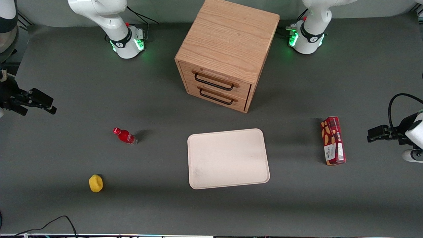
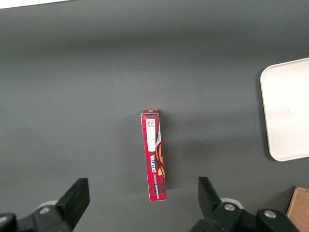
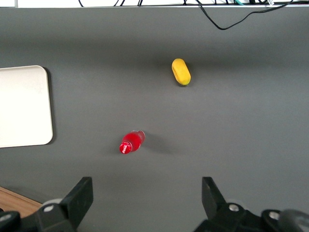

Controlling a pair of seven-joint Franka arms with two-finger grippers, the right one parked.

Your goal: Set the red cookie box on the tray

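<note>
Red cookie box (image 1: pixel 333 141) lies flat on the grey table (image 1: pixel 66 205) toward the working arm's end, well apart from the tray (image 1: pixel 228 158), with bare table between the two. It is a long, narrow carton, so it is probably light and fairly stiff, though thin card walls would likely dent or buckle under a hard squeeze and the glossy print may be a little slippery. The best hold looks to be across its narrow width near the middle of its length, so that it hangs level and does not swing or tip at one end; gripping along its length seems out of the question, since it appears longer than the fingers spread. The left arm's gripper (image 1: pixel 375 135) hangs above the table just beside the box, on the side away from the tray, not touching it. In the left wrist view the gripper (image 2: pixel 142 203) is spread wide with nothing between its fingers (image 2: pixel 75 200), and the box (image 2: pixel 154 155) lies lengthwise in line with the gap, so the fingers already seem set to close across its narrow faces. The tray's surface looks bare, leaving ample room to lay the box down.
</note>
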